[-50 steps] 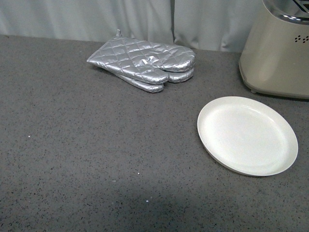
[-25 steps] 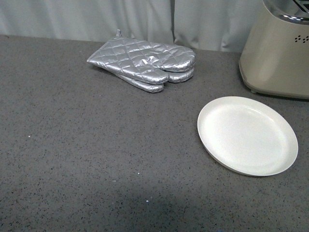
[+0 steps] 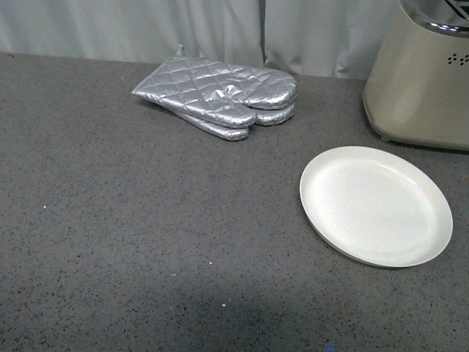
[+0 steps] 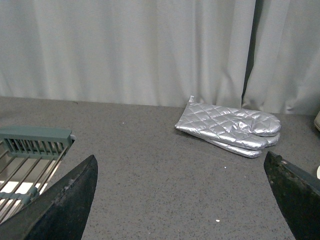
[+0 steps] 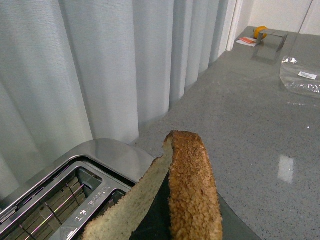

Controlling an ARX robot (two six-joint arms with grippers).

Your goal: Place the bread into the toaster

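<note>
Your right gripper (image 5: 167, 220) is clamped on the bread (image 5: 192, 190), held on edge with its crust uppermost, above the toaster (image 5: 75, 195); the open chrome slots lie at about 8 o'clock of the slice in the right wrist view. Your left gripper (image 4: 182, 200) stands wide, both dark fingers (image 4: 65, 205) apart and holding nothing. In the front view the toaster (image 3: 421, 81) sits at 2 o'clock, its base just beyond the white plate (image 3: 375, 205). Oven mitts (image 3: 220, 95) lie at 12 o'clock near the curtain (image 3: 146, 29). The grey counter (image 3: 132, 235) is open toward 9 o'clock.
</note>
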